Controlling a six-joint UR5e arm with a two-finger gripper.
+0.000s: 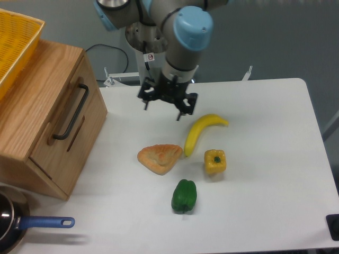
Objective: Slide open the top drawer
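Top drawer [62, 123] at left of counter [265, 159], in wooden cabinet [32, 106], front flush, black bar handle [72, 112] untouched. Gripper [162, 107] above counter, well right of drawer, jaws spread, holding nothing. Banana [201, 131], bread [159, 157], yellow pepper [215, 161], green pepper [184, 196] near centre. Yellow basket [15, 39] atop cabinet.

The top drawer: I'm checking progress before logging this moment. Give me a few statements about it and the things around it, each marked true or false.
1. The top drawer is shut, its front flush with the cabinet. True.
2. The gripper grasps the black handle. False: it hangs open over the table, apart from the handle.
3. The banana lies right of the gripper. True.
4. The green pepper sits on the cabinet. False: it lies on the table, near the yellow pepper.
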